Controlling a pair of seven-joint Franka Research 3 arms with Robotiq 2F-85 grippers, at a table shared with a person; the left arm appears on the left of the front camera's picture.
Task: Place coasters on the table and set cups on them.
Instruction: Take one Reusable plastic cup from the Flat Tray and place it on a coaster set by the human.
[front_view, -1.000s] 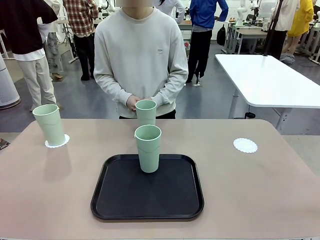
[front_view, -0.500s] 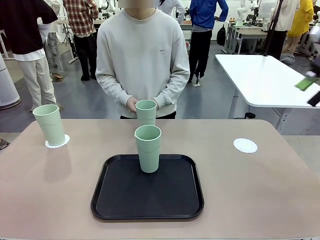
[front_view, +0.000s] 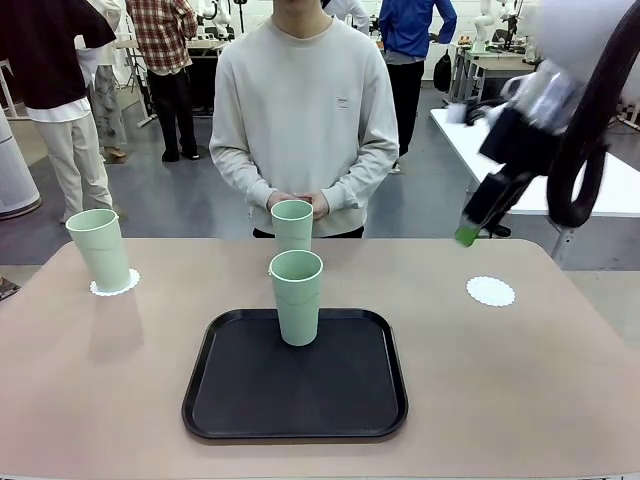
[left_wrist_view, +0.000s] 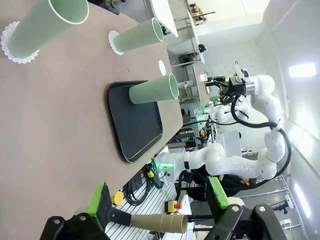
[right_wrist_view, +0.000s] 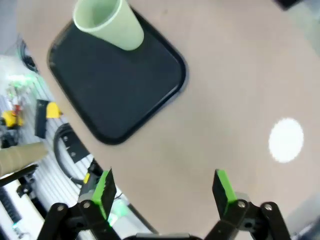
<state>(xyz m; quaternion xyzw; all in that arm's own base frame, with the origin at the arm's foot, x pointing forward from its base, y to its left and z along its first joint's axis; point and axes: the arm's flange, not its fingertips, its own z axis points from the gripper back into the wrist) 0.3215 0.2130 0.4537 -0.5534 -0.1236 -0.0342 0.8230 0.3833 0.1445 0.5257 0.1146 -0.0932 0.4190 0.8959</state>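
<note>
Beige bench (front_view: 520, 380): black tray (front_view: 300, 400) at near centre, first cup (front_view: 297, 300) upright on its far part. Behind it, second cup (front_view: 292, 225) stands before a person's clasped hands (front_view: 300, 198). Third cup (front_view: 100, 250) sits on a coaster (front_view: 126, 285) far left; bare coaster (front_view: 490, 291) lies far right. Right tool (right_wrist_view: 163, 192) hangs above the bench, fingers spread wide, holding nothing; left tool (left_wrist_view: 159, 197) likewise.

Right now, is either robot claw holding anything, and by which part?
Nothing is held. The left gripper and the right gripper both stand open, with nothing between their fingers.
</note>
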